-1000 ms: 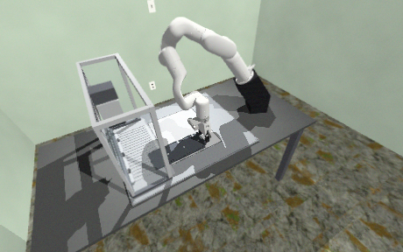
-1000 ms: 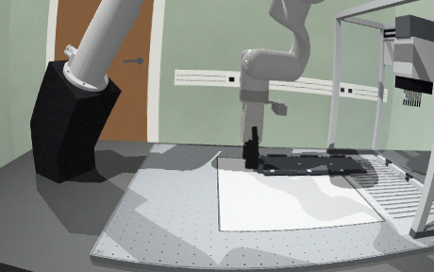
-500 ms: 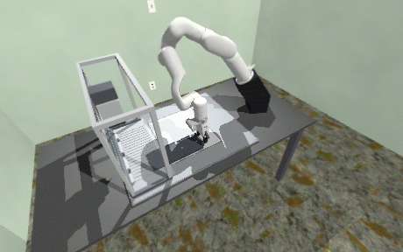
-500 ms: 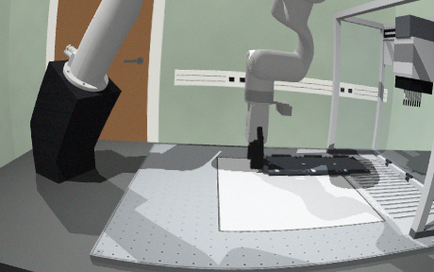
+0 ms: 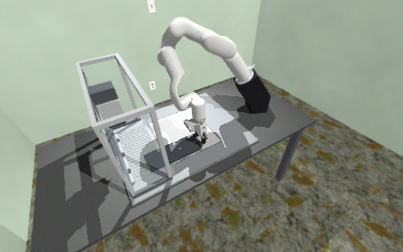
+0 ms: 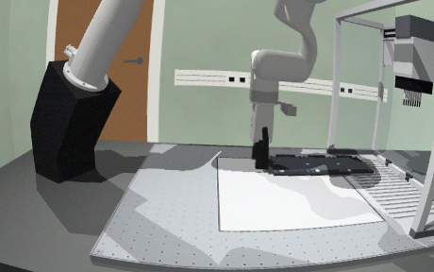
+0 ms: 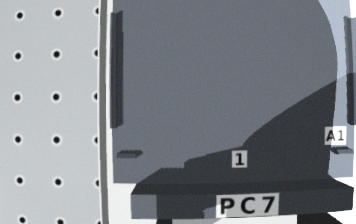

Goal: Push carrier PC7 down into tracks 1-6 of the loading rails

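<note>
Fingertips of gripper (image 6: 260,153) cut off by lower edge of wrist view (only dark stubs showing). Far end of carrier PC7 (image 7: 220,100) beyond the top edge. Track-number tiles too small to read from above.

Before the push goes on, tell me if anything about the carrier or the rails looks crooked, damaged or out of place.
Nothing stands out. The carrier lies flat on the white sheet, its long side pointing at the rails, the PC7 label upright at its handle. The tool stands open at the handle end, holding nothing.

Dark table (image 5: 289,115) carries a perforated plate (image 6: 170,222); on it a white sheet (image 6: 283,203), rails (image 6: 393,186); black arm base (image 6: 66,127).
</note>
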You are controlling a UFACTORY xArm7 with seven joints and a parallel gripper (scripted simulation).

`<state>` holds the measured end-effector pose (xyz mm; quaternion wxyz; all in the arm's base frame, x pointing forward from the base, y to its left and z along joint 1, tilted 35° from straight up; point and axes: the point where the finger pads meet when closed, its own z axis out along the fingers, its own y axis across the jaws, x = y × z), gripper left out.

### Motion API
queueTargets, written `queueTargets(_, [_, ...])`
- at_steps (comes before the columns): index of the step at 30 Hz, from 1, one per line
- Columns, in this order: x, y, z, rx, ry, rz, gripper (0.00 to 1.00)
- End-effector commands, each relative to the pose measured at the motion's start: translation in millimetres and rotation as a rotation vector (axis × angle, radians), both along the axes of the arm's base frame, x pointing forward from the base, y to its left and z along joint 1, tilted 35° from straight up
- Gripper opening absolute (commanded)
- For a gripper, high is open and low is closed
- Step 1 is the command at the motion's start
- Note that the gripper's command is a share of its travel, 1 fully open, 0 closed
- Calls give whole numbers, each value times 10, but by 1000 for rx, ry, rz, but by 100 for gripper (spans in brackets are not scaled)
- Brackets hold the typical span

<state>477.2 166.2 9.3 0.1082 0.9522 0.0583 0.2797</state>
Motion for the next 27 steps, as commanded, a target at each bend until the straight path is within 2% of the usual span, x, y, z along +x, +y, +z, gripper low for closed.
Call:
queueTargets(1, [48, 22, 39, 1, -2, 2, 82])
queueTargets(27, [232, 61, 155, 1, -2, 2, 82])
